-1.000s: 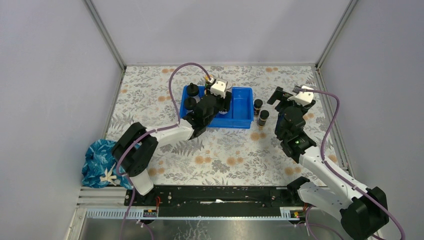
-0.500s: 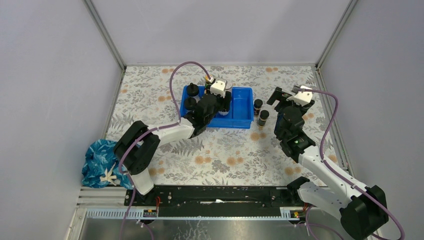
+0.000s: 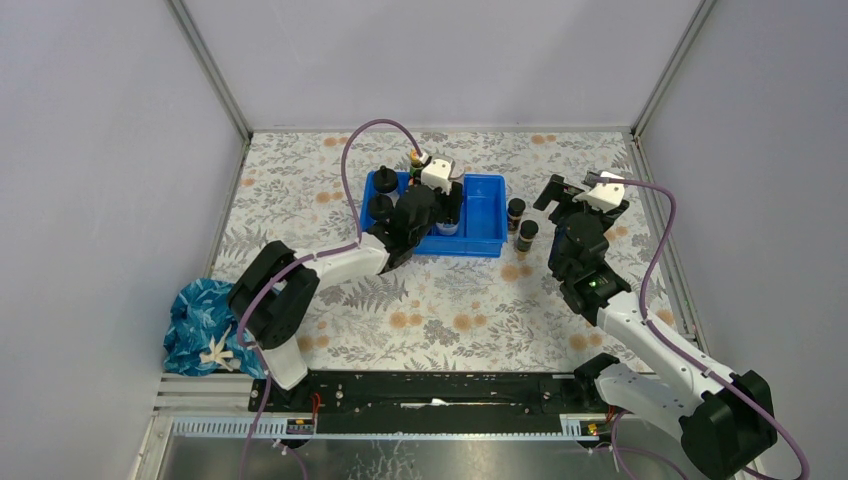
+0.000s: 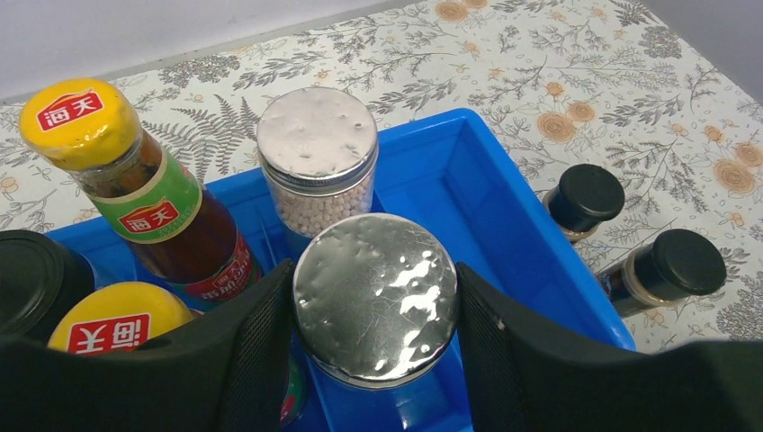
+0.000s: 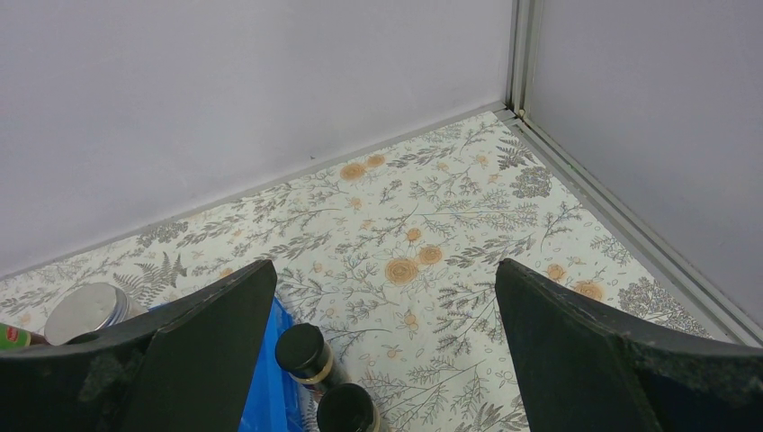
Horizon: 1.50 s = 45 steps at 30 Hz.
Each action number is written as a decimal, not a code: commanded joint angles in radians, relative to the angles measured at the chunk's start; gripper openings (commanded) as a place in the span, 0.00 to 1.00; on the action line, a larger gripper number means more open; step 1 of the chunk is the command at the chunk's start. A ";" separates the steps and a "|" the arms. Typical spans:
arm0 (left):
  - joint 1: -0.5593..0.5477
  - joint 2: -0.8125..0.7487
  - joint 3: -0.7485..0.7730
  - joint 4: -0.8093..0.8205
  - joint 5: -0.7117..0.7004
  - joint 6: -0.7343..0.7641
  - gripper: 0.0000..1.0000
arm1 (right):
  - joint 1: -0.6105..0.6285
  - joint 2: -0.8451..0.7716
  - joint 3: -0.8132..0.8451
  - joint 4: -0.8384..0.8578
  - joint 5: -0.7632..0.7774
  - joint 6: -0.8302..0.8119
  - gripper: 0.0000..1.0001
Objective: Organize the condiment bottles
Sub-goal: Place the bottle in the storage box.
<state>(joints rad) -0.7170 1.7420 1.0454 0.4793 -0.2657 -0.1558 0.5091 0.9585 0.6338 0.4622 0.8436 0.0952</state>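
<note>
Within the left end effector [image 4: 373, 281] sits a silver-lidded jar [image 4: 376, 301].

A robotics lab test cell is shown. A floral-clothed table [image 3: 440, 310] is enclosed by plain grey panels [image 3: 440, 60] framed in aluminium rails [image 3: 210, 70].

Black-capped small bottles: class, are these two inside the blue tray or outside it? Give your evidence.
Outside. Both black-capped bottles stand upright on the floral table, just beyond the blue tray's side wall.
</note>
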 commanded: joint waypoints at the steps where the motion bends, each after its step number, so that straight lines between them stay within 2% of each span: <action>1: 0.010 0.012 0.052 0.055 0.016 -0.016 0.00 | -0.007 -0.007 -0.001 0.049 0.008 0.006 1.00; 35: 0.033 0.073 0.057 0.051 0.008 -0.030 0.01 | -0.007 -0.004 -0.007 0.051 0.009 0.008 1.00; 38: 0.033 0.079 0.057 0.050 0.008 -0.033 0.07 | -0.006 -0.003 -0.007 0.051 0.007 0.008 1.00; 40: 0.033 0.081 0.055 0.052 0.009 -0.033 0.15 | -0.006 -0.001 -0.006 0.051 0.008 0.008 1.00; 45: 0.034 0.075 0.046 0.061 0.010 -0.030 0.54 | -0.007 0.001 -0.006 0.050 0.008 0.008 1.00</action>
<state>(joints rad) -0.6971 1.8072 1.0790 0.4625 -0.2329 -0.1856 0.5091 0.9585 0.6243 0.4622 0.8440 0.0952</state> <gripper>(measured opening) 0.636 0.994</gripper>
